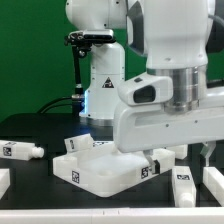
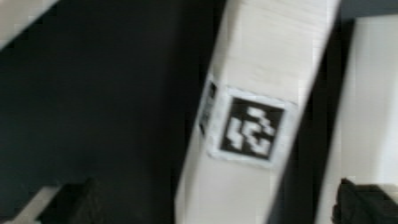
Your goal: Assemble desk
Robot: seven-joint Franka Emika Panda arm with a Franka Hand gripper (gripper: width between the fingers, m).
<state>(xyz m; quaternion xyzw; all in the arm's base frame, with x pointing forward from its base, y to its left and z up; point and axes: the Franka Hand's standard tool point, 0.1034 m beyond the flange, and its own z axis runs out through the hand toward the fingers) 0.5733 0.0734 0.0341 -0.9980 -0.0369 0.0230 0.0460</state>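
Observation:
In the wrist view a white square-section desk leg [image 2: 267, 70] with a black-and-white tag [image 2: 247, 127] runs lengthwise between my two dark fingertips [image 2: 64, 203]. My gripper [image 2: 214, 205] is open, with one finger on each side of the leg and a gap to each. A second white part [image 2: 368, 110] lies alongside it. In the exterior view the white rimmed tabletop [image 1: 95, 165] lies mid-table. My wrist [image 1: 170, 115] hangs over its right end and a leg [image 1: 152, 166] there; the fingers are visible.
Loose white legs lie on the black table: one at the exterior view's left [image 1: 20, 151], one under the gripper at the right [image 1: 183, 186] [image 1: 213, 183], two behind the tabletop. The arm's base [image 1: 100, 95] stands behind the tabletop.

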